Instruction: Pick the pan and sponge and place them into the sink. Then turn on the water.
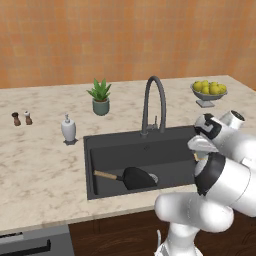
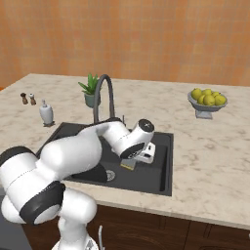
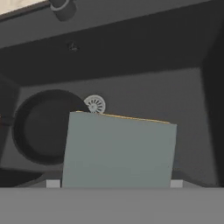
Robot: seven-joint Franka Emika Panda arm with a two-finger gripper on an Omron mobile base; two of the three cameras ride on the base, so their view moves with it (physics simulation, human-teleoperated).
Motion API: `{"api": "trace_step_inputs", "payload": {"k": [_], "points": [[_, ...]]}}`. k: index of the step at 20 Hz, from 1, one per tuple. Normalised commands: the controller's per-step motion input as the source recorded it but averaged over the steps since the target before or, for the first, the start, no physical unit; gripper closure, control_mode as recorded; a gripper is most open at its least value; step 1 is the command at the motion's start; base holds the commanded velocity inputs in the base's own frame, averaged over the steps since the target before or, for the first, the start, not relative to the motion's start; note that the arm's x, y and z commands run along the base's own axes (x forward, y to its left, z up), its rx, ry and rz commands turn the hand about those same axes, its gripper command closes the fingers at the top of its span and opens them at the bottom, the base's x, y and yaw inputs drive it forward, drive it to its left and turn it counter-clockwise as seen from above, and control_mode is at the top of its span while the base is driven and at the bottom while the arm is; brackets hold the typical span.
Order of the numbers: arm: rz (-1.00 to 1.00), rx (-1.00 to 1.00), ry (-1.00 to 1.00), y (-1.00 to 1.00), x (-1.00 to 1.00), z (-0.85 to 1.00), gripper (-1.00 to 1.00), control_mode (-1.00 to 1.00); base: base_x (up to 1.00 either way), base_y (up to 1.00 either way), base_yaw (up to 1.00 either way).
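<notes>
A pale marbled counter (image 1: 40, 170) runs below an orange wall, and the dark sink (image 1: 100, 150) is set into it. Behind the sink's back rim stands the arched faucet (image 1: 152, 102); no stream shows at its tip. Left of the sink sits a white soap dispenser (image 1: 68, 128), farther left two small shakers (image 1: 22, 118), behind the sink a potted plant (image 1: 100, 96), and well to the sink's right a bowl of yellow fruit (image 1: 209, 90). The pan (image 1: 137, 177) lies in the sink, its black bowl beside the round drain (image 3: 94, 104), its wooden handle pointing toward the sink's left wall. The gripper (image 2: 130, 163) hangs over the right half of the sink, jaws closed on the sponge (image 3: 119, 148), whose grey-green face fills the hand view with a yellow edge on top.
</notes>
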Motion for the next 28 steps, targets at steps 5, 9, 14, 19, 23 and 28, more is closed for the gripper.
{"api": "trace_step_inputs", "payload": {"k": [5,9,14,19,23,28], "points": [[0.09,0.06,0.10,0.67,0.22,-0.15,1.00,-1.00,0.00,0.00,0.00],[0.13,0.16,0.05,0.22,0.22,-0.30,1.00,-1.00,0.00,0.00,0.00],[0.14,0.12,0.05,0.20,0.36,-0.41,1.00,-1.00,0.00,0.00,0.00],[0.08,0.03,0.04,0.13,0.37,-0.33,1.00,-1.00,0.00,0.00,0.00],[0.06,0.03,0.02,0.02,0.27,-0.37,1.00,-1.00,0.00,0.00,0.00],[0.06,0.06,0.02,0.00,0.25,-0.48,1.00,-1.00,0.00,0.00,0.00]]}}
